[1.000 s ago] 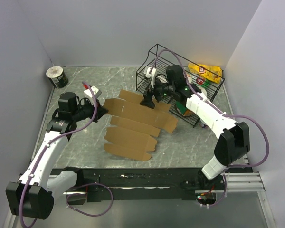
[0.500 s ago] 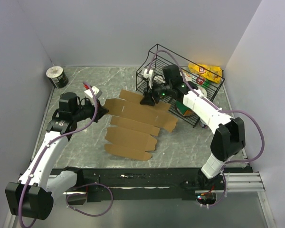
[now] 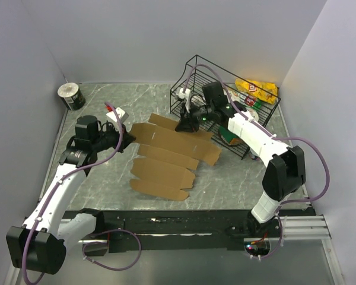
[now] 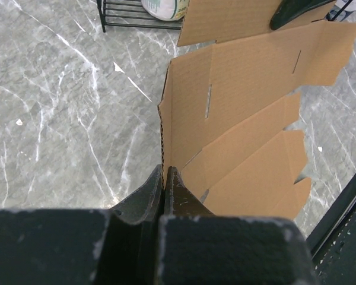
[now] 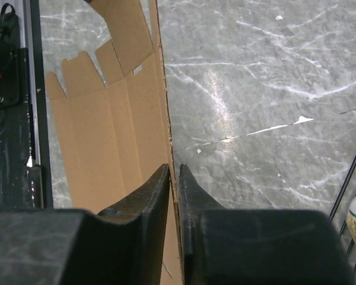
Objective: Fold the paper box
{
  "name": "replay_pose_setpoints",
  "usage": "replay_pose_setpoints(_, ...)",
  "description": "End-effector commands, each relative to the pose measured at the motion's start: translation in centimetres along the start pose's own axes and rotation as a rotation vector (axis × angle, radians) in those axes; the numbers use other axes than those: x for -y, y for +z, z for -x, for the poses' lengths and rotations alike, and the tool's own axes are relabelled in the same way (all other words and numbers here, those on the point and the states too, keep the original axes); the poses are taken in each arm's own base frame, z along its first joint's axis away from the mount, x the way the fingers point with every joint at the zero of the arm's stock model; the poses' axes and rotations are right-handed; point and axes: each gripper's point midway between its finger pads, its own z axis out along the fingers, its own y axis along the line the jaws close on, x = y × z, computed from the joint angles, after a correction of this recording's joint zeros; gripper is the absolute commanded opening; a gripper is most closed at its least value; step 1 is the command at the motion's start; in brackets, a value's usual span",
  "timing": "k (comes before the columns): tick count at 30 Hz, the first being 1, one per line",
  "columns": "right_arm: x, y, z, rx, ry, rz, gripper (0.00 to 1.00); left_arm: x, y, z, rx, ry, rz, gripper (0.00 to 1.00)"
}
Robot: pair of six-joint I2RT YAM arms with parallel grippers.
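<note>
Box: the paper box [image 3: 166, 157] is not a box at all right now; it is held up as an unfolded brown cut-out sheet, flaps and tabs spread, above the middle of the table [image 3: 101, 178] between the two arms.
Left side: the left gripper [image 3: 123, 141] is at the sheet's left edge; in the wrist view the left gripper [image 4: 164, 172] has its jaws pressed together with the rim of the paper box [image 4: 243, 119] pinched between them; a firm clamp on the cardboard.
Right side: the right gripper [image 3: 186, 124] sits at the sheet's far edge, just in front of the wire basket [image 3: 193, 80]; from the wrist, the right gripper [image 5: 173, 169] has one finger on each side of the thin edge of the paper box [image 5: 118, 130], with only the board's thickness between them; clamped on the cardboard too.
Sheet: slots and fold lines show on its upper face; the flaps nearest the arm bases hang down.
Around: a yellow bag [image 3: 258, 89] lies at the basket's far right; a small roll [image 3: 70, 95] stands in the far-left corner, well apart from the sheet.
</note>
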Motion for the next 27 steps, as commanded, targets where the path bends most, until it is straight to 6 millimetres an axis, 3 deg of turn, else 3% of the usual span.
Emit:
replay_pose_setpoints(1, -0.3, -1.1, 1.7, 0.041, -0.066, -0.081, 0.12, -0.3, 0.3, 0.6, 0.024, 0.003, 0.011, 0.01)
replay_pose_setpoints(4, 0.3, -1.0, 0.6, 0.002, -0.095, -0.18, 0.06, -0.5, 0.6, 0.4, 0.014, -0.025, 0.013, 0.02)
replay_pose_setpoints(5, 0.0, -0.4, 0.9, 0.009, -0.133, -0.2, 0.01, -0.7, 0.9, 0.1, 0.003, -0.042, 0.017, 0.04)
replay_pose_setpoints(6, 0.9, -0.3, -0.5, -0.034, -0.141, -0.275, 0.0, -0.8, 1.1, -0.1, -0.007, -0.061, 0.018, 0.06)
replay_pose_setpoints(7, 1.0, -0.5, -0.3, -0.028, -0.167, -0.314, 0.0, -0.8, 1.4, -0.4, -0.02, -0.094, 0.02, 0.11)
replay_pose_setpoints(8, 0.9, 0.0, 0.1, -0.017, -0.206, -0.344, 0.0, -1.5, 1.9, -1.0, -0.045, -0.109, 0.038, 0.2)
replay_pose_setpoints(9, 1.1, 0.4, -1.2, -0.039, -0.218, -0.373, 0.0, -1.7, 2.2, -1.2, -0.058, -0.165, 0.054, 0.33)
replay_pose_setpoints(10, 1.7, 0.0, -1.3, -0.049, -0.235, -0.437, 0.0, -2.0, 2.4, -1.8, -0.085, -0.209, 0.072, 0.54)
replay_pose_setpoints(13, 2.1, 0.2, -2.2, -0.049, -0.267, -0.503, 0.0, -3.3, 3.1, -2.8, -0.141, -0.281, 0.135, 0.84)
replay_pose_setpoints(16, 2.4, 0.5, -3.0, -0.063, -0.293, -0.559, 0.0, -4.4, 3.1, -3.2, -0.138, -0.348, 0.218, 0.97)
replay_pose_setpoints(20, 2.7, 1.3, -4.3, -0.103, -0.309, -0.591, 0.0, -4.7, 2.5, -3.5, -0.043, -0.477, 0.292, 0.99)
replay_pose_setpoints(22, 2.8, 1.7, -4.9, -0.118, -0.308, -0.591, 0.0, -3.8, 2.8, -3.9, 0.015, -0.569, 0.262, 0.99)
replay_pose_setpoints(23, 2.8, 1.8, -5.2, -0.126, -0.308, -0.593, 0.0, -3.2, 2.8, -5.9, 0.014, -0.603, 0.255, 0.98)
replay_pose_setpoints(24, 3.0, 1.9, -4.7, -0.106, -0.319, -0.604, 0.0, -3.2, 3.1, -4.8, 0.095, -0.619, 0.233, 0.98)
replay_pose_setpoints(25, 3.1, 2.1, -4.6, -0.099, -0.322, -0.607, 0.0, -3.0, 3.2, -5.1, 0.114, -0.627, 0.222, 0.95)
replay_pose_setpoints(26, 3.2, 2.1, -4.6, -0.098, -0.322, -0.609, 0.0, -2.7, 3.4, -6.8, 0.105, -0.64, 0.221, 0.94)
replay_pose_setpoints(27, 3.1, 2.3, -4.7, -0.099, -0.324, -0.603, 0.0, -2.8, 3.6, -6.3, 0.149, -0.623, 0.212, 0.94)
